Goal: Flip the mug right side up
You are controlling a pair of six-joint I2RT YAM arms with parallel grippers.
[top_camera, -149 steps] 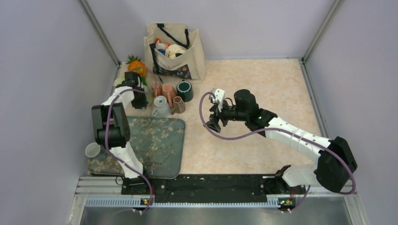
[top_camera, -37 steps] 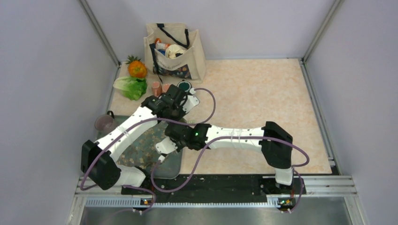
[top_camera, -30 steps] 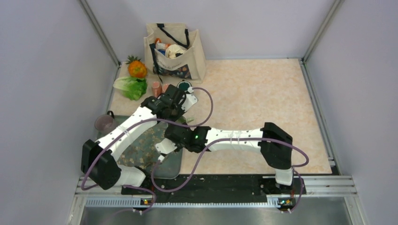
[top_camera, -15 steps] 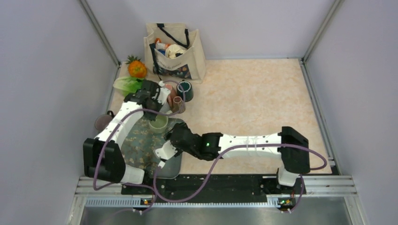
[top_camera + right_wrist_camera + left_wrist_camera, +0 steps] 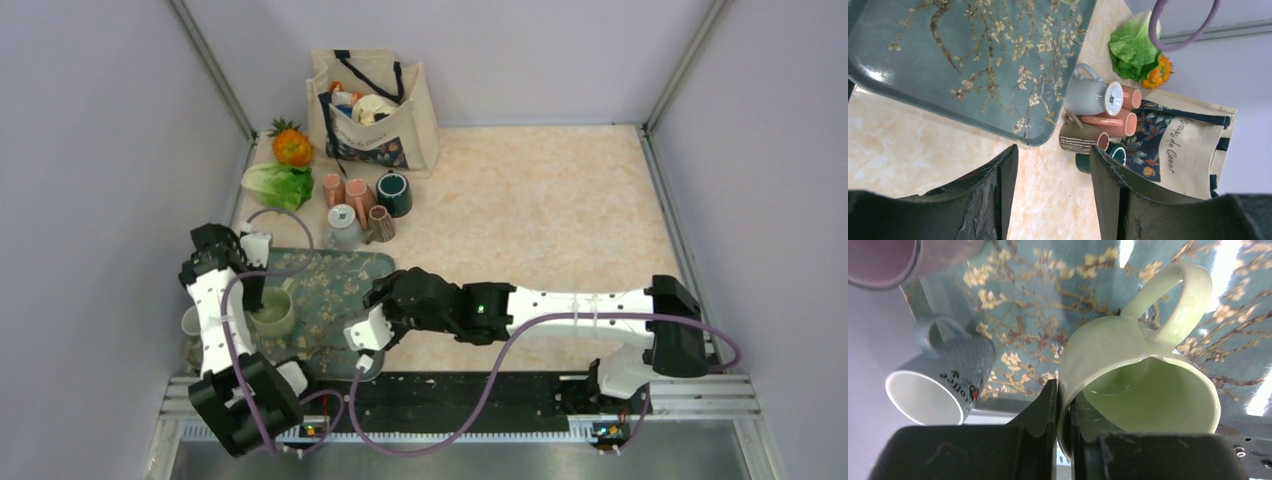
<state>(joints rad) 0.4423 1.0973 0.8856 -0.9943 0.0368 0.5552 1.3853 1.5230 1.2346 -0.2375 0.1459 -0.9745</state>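
Starting with the containers: the canvas tote bag (image 5: 385,135) at the back of the table is stuffed with assorted packages. The teal blossom-print tray (image 5: 335,290) at the near left has the pale green mug (image 5: 1128,365) over its left half, mouth up. Whether the base is fully set down can't really be told. A grey mug lettered "coffee" (image 5: 943,385) is standing upright at the tray's left edge, and a mauve cup (image 5: 883,260) is only half caught in the corner of the left wrist view. Just behind the tray a little cluster is parked: two pink cups (image 5: 348,192), a dark green mug (image 5: 394,194), a brown striped cup (image 5: 380,224) and a grey mug (image 5: 344,228) turned base-up, with lettuce (image 5: 278,185) and an orange fruit (image 5: 291,146) further back. The green mug's wall is pinched tight in the left gripper (image 5: 1063,397), one of the fingers (image 5: 1040,412) outside the rim and the other inside, on the side away from the handle. The left arm (image 5: 212,310) is folded up along the tray's left edge, wrist bent down onto the mug. The right arm (image 5: 560,300) is stretched low across the table toward the tray's near right corner. The right gripper (image 5: 1053,150) is spread apart with nothing held.
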